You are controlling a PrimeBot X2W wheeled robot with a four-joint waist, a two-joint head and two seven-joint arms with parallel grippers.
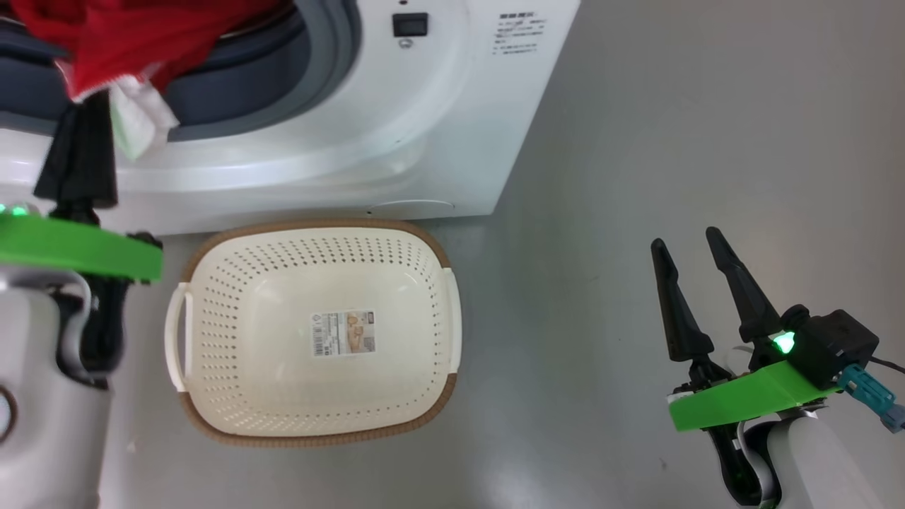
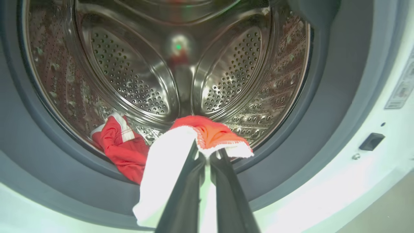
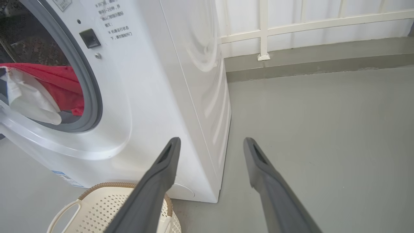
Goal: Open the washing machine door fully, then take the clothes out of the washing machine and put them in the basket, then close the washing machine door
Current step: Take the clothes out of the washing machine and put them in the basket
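Faces the washing machine (image 1: 424, 106), white and front-loading, on a grey floor (image 1: 707, 106). Finds its mouth unobstructed, with the grey rubber ring (image 2: 339, 97) and perforated steel drum (image 2: 129, 81) in plain sight, so judges the washing machine door step done. Looks down on the basket (image 1: 318, 225), cream with a brown rim, just before the machine's base and holding nothing but the paper label (image 1: 343, 332) on its floor. Sees the clothes (image 2: 123, 152), red with white trim, spilling from the drum over the ring's lower lip: part out, part on the drum floor. Clamps the left gripper (image 2: 207, 155) tight on a white-edged fold of that fabric at the mouth, up and left of the basket in the head view. Holds the right gripper (image 1: 686, 238) spread wide and empty over bare floor, well apart from the basket, off to the machine's right. Reckons the task roughly a third along: door open, garments gripped, none yet in the basket. Leaves to do: drawing the clothes clear, dropping them into the basket, shutting the door.
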